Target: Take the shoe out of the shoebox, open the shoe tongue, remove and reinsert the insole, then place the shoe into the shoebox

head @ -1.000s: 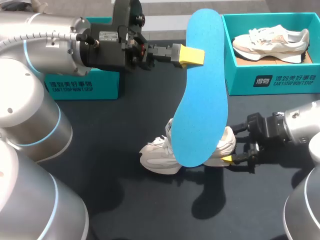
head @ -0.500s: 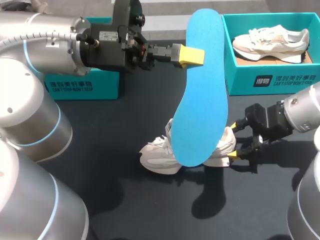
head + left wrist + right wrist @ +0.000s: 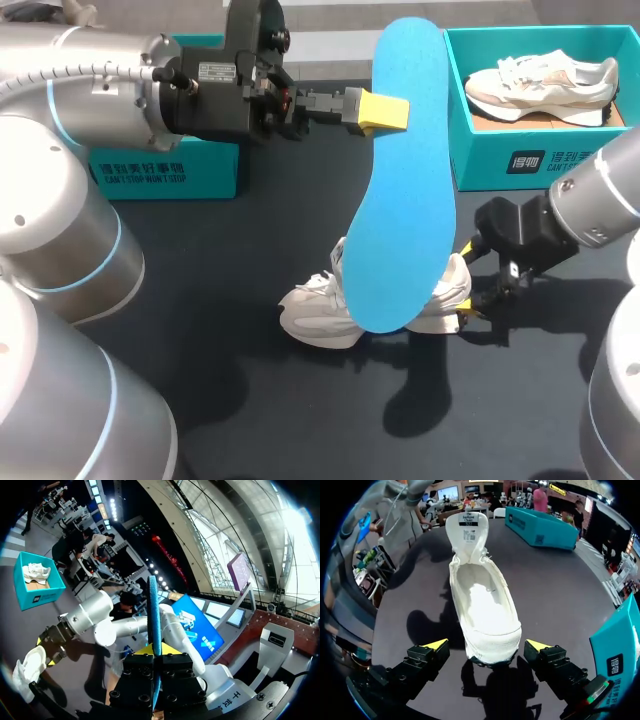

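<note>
My left gripper [image 3: 384,110] is shut on the edge of a blue insole [image 3: 402,185] and holds it up high over the table. In the left wrist view the insole [image 3: 153,611] stands edge-on between the fingers of that gripper [image 3: 155,653]. A white shoe [image 3: 318,310] lies on the dark table under the insole, which hides its middle. My right gripper [image 3: 468,284] is open at the shoe's heel. In the right wrist view the heel of the shoe [image 3: 483,605] sits between the spread fingers of the gripper [image 3: 486,646], untouched, with the tongue [image 3: 469,529] pulled up.
An open teal shoebox [image 3: 540,165] at the back right holds a second white shoe [image 3: 545,82]. Another teal box [image 3: 165,172] stands at the back left behind my left arm. In the right wrist view a teal box [image 3: 542,527] lies ahead of the shoe.
My right arm has risen and swung in toward the shoe, while its open gripper stays at the heel. The left arm and the insole have not moved.
</note>
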### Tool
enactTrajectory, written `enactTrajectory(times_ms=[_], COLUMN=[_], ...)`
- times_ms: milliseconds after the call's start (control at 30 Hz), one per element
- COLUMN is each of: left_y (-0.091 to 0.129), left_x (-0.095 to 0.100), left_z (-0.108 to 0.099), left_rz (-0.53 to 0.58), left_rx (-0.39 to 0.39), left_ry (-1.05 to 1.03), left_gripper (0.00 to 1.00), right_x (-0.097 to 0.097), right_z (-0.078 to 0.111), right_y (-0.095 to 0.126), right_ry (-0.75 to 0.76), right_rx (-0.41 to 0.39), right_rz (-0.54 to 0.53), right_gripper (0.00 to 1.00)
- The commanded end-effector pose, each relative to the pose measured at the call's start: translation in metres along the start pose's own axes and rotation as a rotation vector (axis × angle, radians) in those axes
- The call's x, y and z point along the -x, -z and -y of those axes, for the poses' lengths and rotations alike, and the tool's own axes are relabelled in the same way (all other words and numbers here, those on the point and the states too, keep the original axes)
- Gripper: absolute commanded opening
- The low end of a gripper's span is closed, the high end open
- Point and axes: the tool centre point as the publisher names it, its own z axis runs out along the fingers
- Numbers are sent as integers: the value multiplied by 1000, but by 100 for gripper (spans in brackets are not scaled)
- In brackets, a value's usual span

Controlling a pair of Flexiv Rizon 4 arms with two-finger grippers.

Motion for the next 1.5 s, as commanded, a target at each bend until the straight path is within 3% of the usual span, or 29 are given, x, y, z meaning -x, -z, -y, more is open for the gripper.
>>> enactTrajectory(times_ms=[33,367,633,1367,1500], left_y=[-1,-1,-1,-1,-1], left_x=[1,1,1,1,1], left_z=[-1,-1,-1,-1,-1], left_rz=[-2,-2,-2,-2,-2], left_rx=[-3,-3,-3,-3,-3], left_ry=[0,0,0,0,0], left_gripper=[0,0,0,0,0], right_x=[0,8,8,6,17], right_z=[-2,-28,-46,-48,-76], right_y=[-1,26,24,17,6], right_ry=[-1,40,105,147,185], right_rx=[-22,-177,-280,-315,-338], right_rz=[1,53,14,-4,8], right_gripper=[100,100,100,100,100])
